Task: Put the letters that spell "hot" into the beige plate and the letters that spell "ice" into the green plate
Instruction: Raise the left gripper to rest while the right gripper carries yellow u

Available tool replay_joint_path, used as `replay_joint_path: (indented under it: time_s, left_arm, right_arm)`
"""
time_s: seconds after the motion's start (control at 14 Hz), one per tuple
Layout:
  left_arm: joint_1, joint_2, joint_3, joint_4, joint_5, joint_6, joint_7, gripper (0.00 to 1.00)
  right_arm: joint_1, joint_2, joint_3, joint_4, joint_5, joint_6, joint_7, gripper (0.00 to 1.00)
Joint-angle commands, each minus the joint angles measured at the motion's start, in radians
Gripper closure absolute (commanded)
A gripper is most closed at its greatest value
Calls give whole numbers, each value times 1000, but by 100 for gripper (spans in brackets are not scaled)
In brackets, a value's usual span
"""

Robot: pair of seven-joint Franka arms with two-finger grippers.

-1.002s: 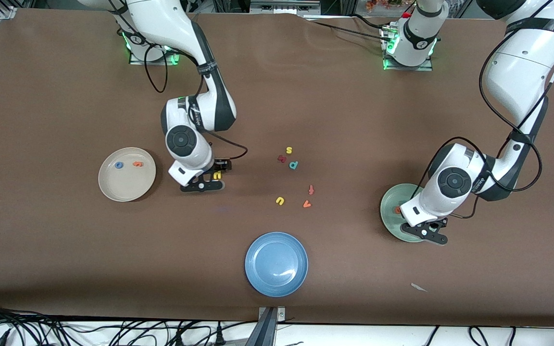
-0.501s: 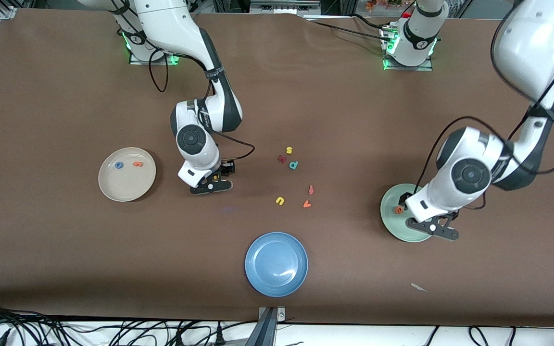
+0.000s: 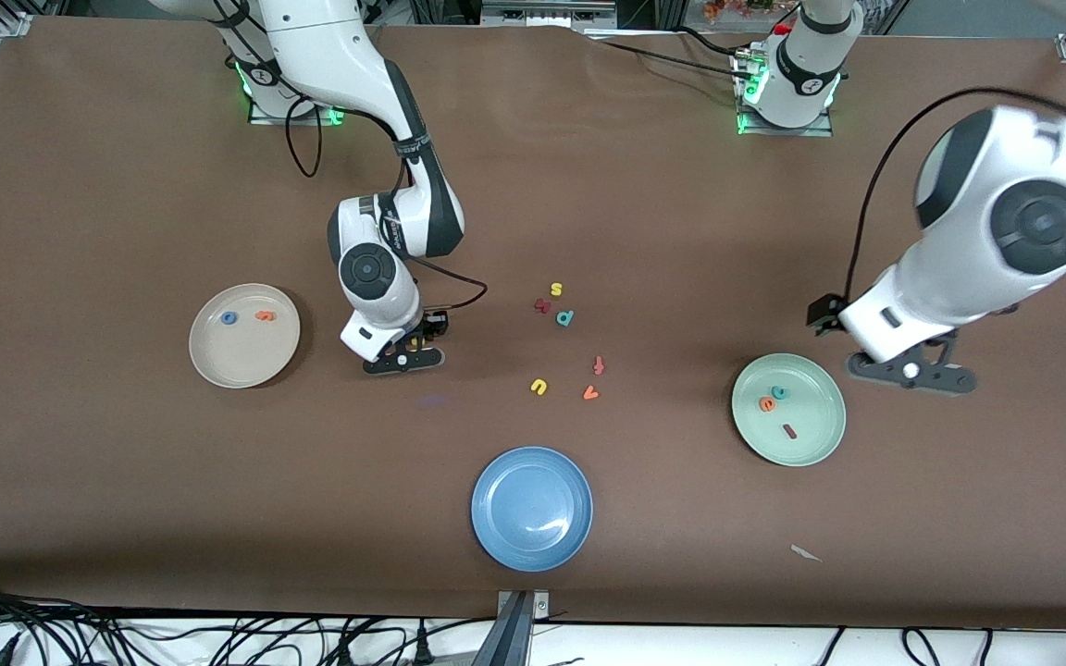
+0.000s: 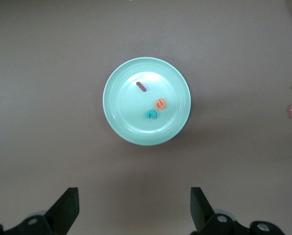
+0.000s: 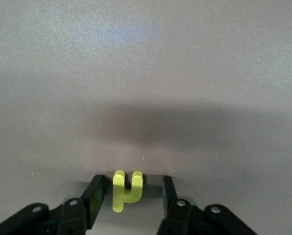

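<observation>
The green plate (image 3: 814,442) (image 4: 127,120) holds a teal c (image 3: 779,392) (image 4: 151,114), an orange e (image 3: 766,403) (image 4: 160,104) and a dark red i (image 3: 788,430) (image 4: 141,86). My left gripper (image 3: 909,371) (image 4: 133,209) hangs open and empty high over the table beside that plate. The beige plate (image 3: 237,363) carries a blue o (image 3: 229,318) and an orange t (image 3: 264,315). My right gripper (image 3: 406,352) (image 5: 131,197) is down at the table, open, its fingers on either side of the yellow h (image 3: 415,341) (image 5: 126,190) with a gap still showing.
A blue plate (image 3: 505,536) sits near the front edge. Loose letters lie mid-table: yellow s (image 3: 556,290), dark red curved letter (image 3: 542,305), teal stemmed letter (image 3: 564,318), red hooked letter (image 3: 599,364), yellow u (image 3: 539,387), orange v (image 3: 590,393). A paper scrap (image 3: 806,553) lies nearer the camera.
The left gripper opened, left the dark red i in the green plate, and rose away from it. The right gripper's fingers narrowed around the yellow h.
</observation>
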Motion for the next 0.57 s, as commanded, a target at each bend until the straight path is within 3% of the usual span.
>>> replay_joint_path:
  time_s: [0.0, 0.14, 0.21, 0.36, 0.43, 0.5]
  left_arm:
    - [19, -10, 4, 100, -63, -107, 50, 0]
    - [5, -78, 54, 96, -152, -112, 75, 0]
    - [-66, -106, 144, 89, -163, -109, 75, 0]
    - [-298, -149, 418, 57, -168, -112, 82, 0]
    - [-344, -162, 482, 56, -192, -112, 93, 0]
    - [-346, -197, 493, 31, -229, -107, 119, 0]
  right_arm:
    - [1, -4, 4, -18, 22, 15, -12, 56]
    - [1, -4, 4, -18, 22, 15, -10, 73]
    - [1, -4, 4, -18, 22, 15, -9, 75]
    - [1, -4, 4, -18, 25, 13, -9, 89]
    - [1, -5, 4, -18, 25, 8, -7, 91]
    - [0, -8, 3, -16, 25, 5, 0, 91]
